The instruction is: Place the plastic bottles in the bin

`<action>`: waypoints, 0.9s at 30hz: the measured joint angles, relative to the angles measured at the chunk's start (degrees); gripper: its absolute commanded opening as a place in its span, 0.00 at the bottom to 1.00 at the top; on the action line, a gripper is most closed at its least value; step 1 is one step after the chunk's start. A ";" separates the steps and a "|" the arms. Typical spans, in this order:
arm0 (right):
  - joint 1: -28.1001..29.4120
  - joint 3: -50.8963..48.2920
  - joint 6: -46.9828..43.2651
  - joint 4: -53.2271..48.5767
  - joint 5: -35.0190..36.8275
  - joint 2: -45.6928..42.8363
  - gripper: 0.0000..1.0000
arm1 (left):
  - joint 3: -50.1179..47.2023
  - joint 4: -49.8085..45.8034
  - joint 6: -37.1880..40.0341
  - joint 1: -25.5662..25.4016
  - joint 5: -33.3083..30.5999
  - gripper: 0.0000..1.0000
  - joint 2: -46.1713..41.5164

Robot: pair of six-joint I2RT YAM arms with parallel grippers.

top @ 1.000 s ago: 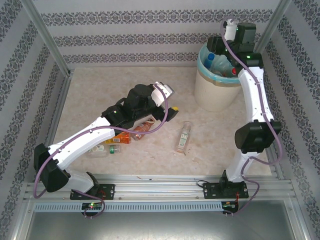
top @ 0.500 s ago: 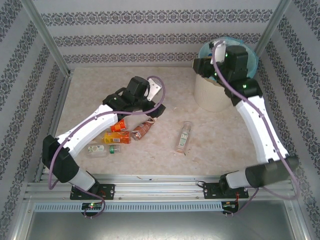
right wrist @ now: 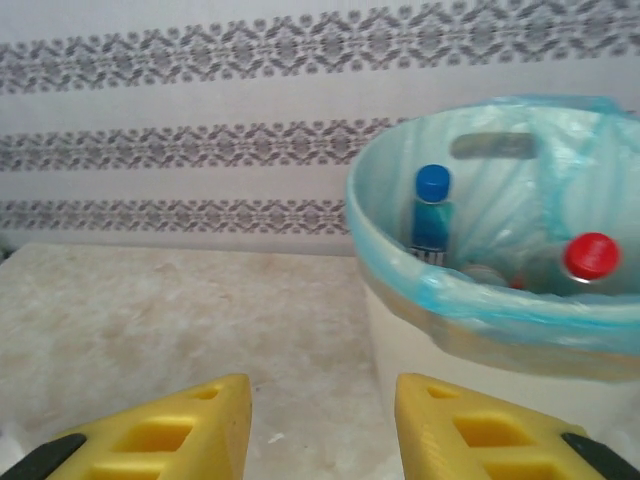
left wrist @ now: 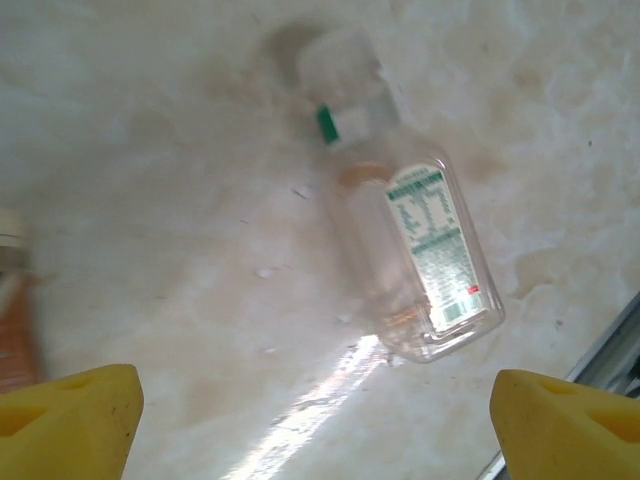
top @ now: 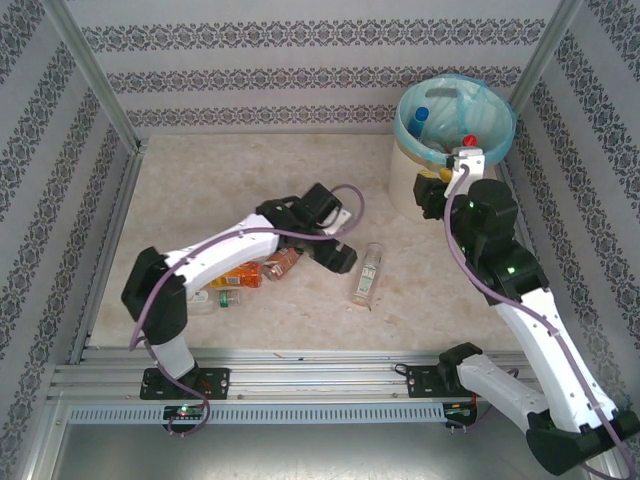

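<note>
Seeing left hand (left wrist: 315, 415) hanging over tabletop (left wrist: 150, 150), fingers (left wrist: 70, 415) spread wide, released, gripping nothing. Finding clear bottle (left wrist: 410, 260) lying flat just ahead of that hand, touching neither finger, sitting nearer the right-side one, base end closest and cap end pointing away. Reading, in left wrist view, a green band at its neck and a white-and-green label facing up. Catching a blurred sliver of reddish bottle (left wrist: 12, 310) at that view's left edge.

Placing, from top view, the clear bottle mid-tabletop, just right of left hand and well apart from bin (top: 405, 180). Picking up there what the wrist view is missing: orange bottle (top: 238, 275) and green-capped bottle (top: 215, 298) lying close together with the reddish one, under and beside the left arm.

Finding right hand (right wrist: 320, 410) just beside bin's near wall, fingers parted, bare tabletop showing in the gap, grasping nothing; not managing to tell whether touching the wall.

Looking, through right wrist view, over the blue liner (right wrist: 450, 300) folded on the rim: blue-capped bottle (right wrist: 432, 215) standing upright against the left side, red-capped bottle (right wrist: 590, 257) to its right, further contents too blurred to name. Getting only the two caps from top view.
</note>
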 measured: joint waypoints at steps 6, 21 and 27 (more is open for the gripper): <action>-0.02 -0.31 -2.97 1.07 4.83 -3.98 0.46 | 4.37 -0.04 -3.72 -3.98 0.02 0.92 7.80; -0.02 -4.02 -4.74 1.81 8.37 -9.05 0.49 | 13.40 -2.36 -3.74 -7.65 -0.28 0.89 17.84; -0.07 -4.22 -4.74 1.86 9.14 -9.81 0.50 | 16.02 -4.20 -2.05 -8.02 -0.28 0.88 22.36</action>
